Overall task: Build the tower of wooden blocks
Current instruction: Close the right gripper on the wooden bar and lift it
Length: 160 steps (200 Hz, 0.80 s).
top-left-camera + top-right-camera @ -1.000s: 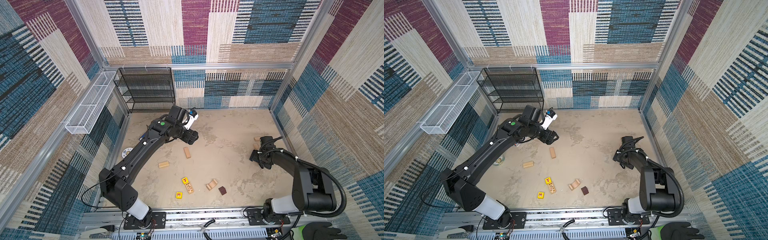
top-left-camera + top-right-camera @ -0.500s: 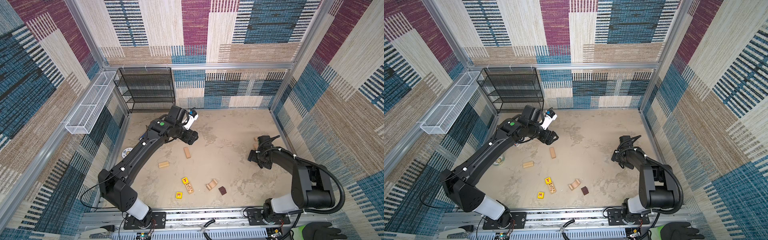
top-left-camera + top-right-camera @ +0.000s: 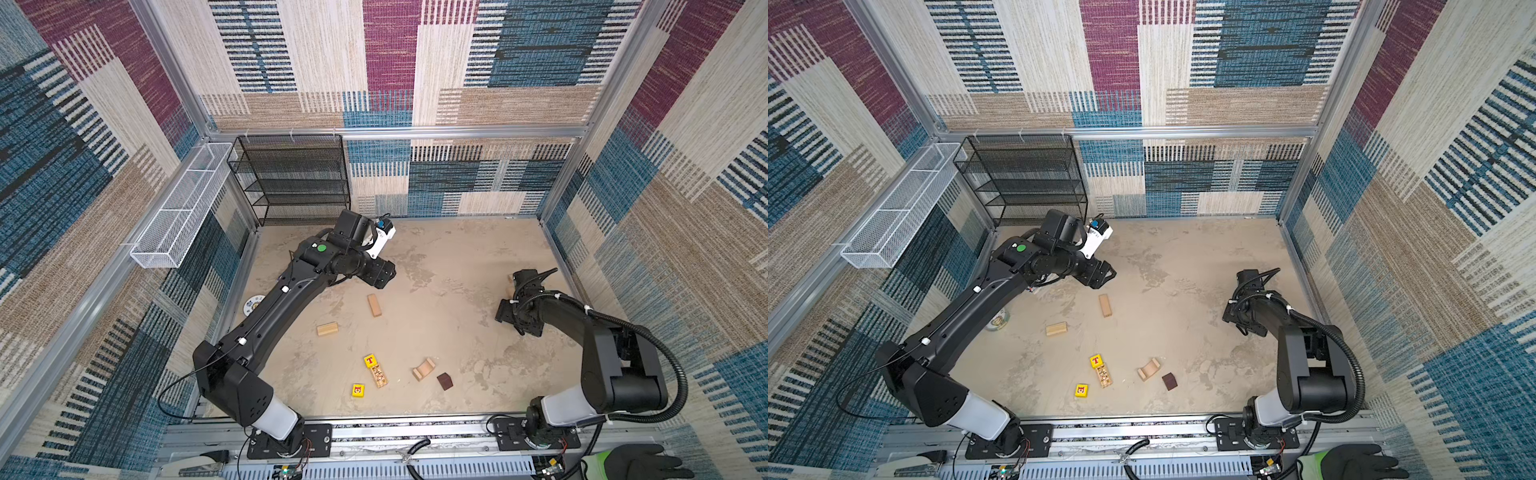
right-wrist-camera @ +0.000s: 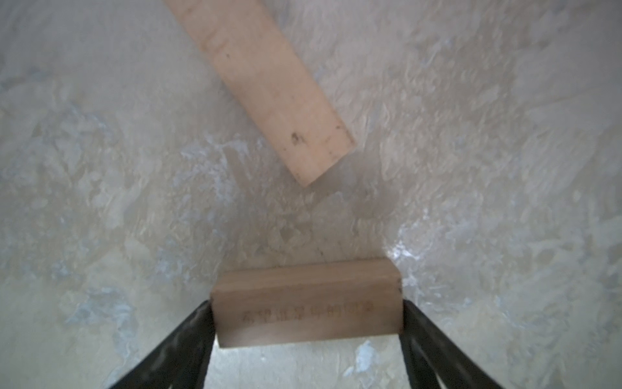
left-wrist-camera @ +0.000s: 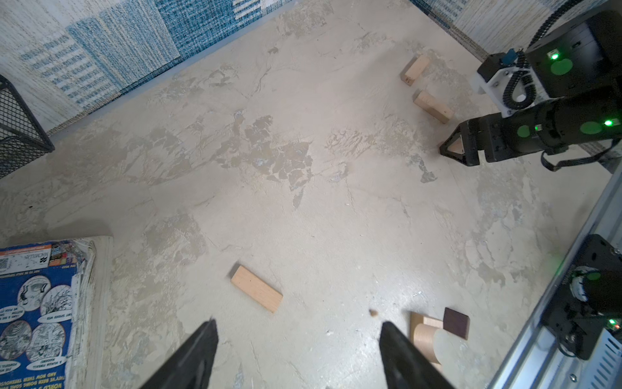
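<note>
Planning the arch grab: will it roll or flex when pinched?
The arch looks like solid wood, so probably stiff and light. Its flat outer faces should stop rolling. Its curved hollow may offer a poor grip.

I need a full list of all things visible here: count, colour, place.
pale natural-wood rectangular bars: five, some with small print; two mid-floor, three by the right wall
pale wood bar with printed pictures: one, front centre
yellow cubes with red prints: two, front centre
pale wood arch: one, front centre
dark brown cube: one, beside the arch
round white printed disc: one, left wall
blue printed packet: one, in left wrist view only
black mesh shelf rack: one, back left corner
white wire basket: one, on the left wall
black glove with green cuff: one, front right corner
left gripper: black, open, empty
right gripper: black, fingers flanking one bar
</note>
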Tool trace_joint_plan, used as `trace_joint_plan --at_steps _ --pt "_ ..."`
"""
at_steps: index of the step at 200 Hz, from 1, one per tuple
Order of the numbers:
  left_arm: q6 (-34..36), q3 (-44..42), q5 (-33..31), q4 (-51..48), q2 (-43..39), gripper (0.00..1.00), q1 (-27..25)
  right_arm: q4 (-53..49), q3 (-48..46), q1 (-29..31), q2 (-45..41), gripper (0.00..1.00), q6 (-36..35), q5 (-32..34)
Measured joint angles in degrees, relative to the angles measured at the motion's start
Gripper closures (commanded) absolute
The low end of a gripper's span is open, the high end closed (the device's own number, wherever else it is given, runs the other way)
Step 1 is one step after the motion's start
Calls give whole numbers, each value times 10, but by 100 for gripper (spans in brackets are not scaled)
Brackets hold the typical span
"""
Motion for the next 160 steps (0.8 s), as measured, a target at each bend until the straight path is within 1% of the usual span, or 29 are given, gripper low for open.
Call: trace_joint_plan --at_steps 11,40,66,87,98,113,139,160 --pt "0 0 0 0 0 20 0 -1 2 0 2 16 0 0" --pt "0 0 0 0 0 20 0 -2 2 0 2 28 0 0" --pt "0 0 0 0 1 20 0 -2 3 1 2 33 -4 -2" --pt "0 0 0 0 4 20 0 -2 5 1 4 42 -11 -6" --pt "0 0 0 0 6 20 0 -2 6 1 5 43 -14 -9" --pt "0 0 0 0 10 20 0 -4 13 3 7 49 -17 -14" --pt "0 0 -2 0 18 21 0 -16 37 18 7 52 -21 -16" --pt "0 0 -22 0 21 22 0 -27 69 53 5 53 -13 -14"
